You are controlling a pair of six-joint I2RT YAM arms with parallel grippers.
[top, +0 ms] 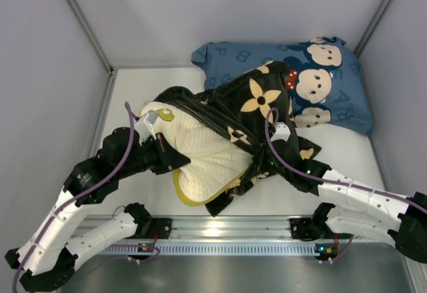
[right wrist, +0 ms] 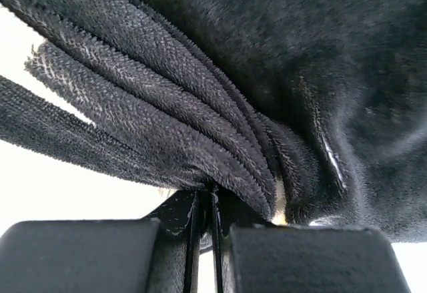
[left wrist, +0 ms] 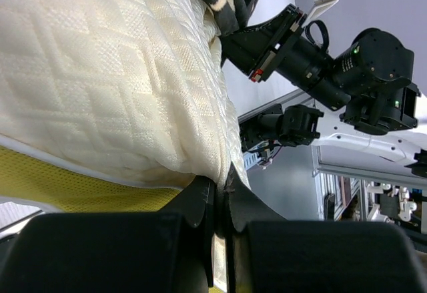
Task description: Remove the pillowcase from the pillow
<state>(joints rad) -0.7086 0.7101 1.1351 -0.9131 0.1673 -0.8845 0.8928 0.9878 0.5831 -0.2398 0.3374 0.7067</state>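
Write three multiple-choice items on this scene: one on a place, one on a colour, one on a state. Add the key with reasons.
1. The blue pillow lies:
A. near left
B. far right
C. near middle

2. The print on the black pillowcase is:
A. red
B. green
C. tan

3. The left claw is:
A. shut on the pillow
B. open
C. shut on the pillowcase

Key:
1 B: the top view shows it at the far right, partly under the pillowcase.
2 C: the petals are tan.
3 A: the left wrist view shows its fingers pinching the cream edge.
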